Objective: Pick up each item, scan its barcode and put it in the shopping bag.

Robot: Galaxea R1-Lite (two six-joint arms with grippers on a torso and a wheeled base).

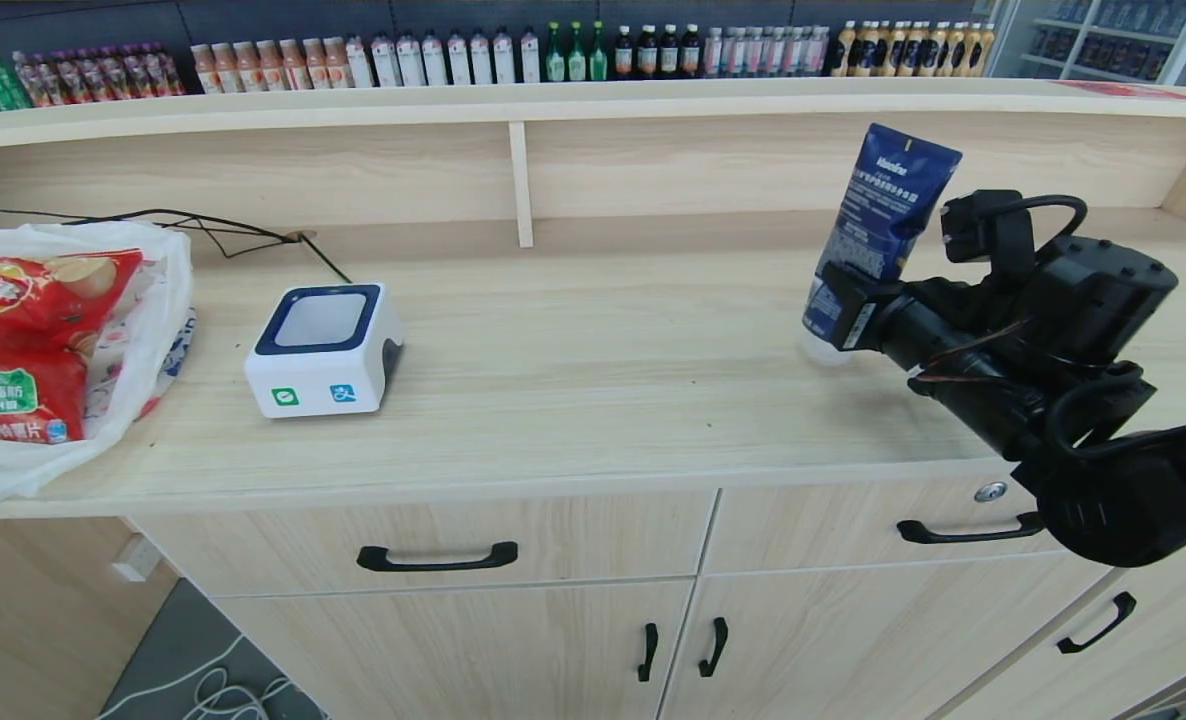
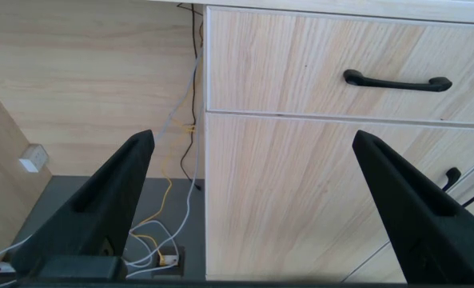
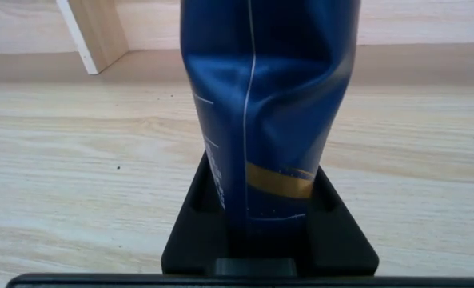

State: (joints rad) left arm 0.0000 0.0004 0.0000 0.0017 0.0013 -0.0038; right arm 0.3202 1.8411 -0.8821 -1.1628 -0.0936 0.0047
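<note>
Nearest in the head view is the right gripper [image 1: 838,300], at the robot's right end of the bench [image 1: 593,400]. It pinches a blue tube [image 1: 888,210] low on its body, just above the white cap. The tube stands cap down and leans a little, with its crimped end in the air. Whether the cap touches the bench I cannot tell. Gripping that low leaves most of the printed body bare, which I judge suits showing the barcode. The scanner [image 1: 325,345] sits well to the left of the tube with its window facing up, so an item can be passed over it. Its cable [image 1: 203,225] runs off along the back of the bench. At the left end lies the white shopping bag [image 1: 163,290], with a red crisp packet [image 1: 23,340] inside. Its place past the scanner makes the path pick, scan, then drop.

In the left wrist view, the left gripper [image 2: 251,140] is spread wide and holds nothing. It faces the cupboard fronts and a drawer handle [image 2: 396,80] below the bench top, probably parked clear of the work.

In the right wrist view, the tube's body is creased where the right gripper squeezes it. It looks soft, so the hold could slip or twist on the way to the scanner.
</note>
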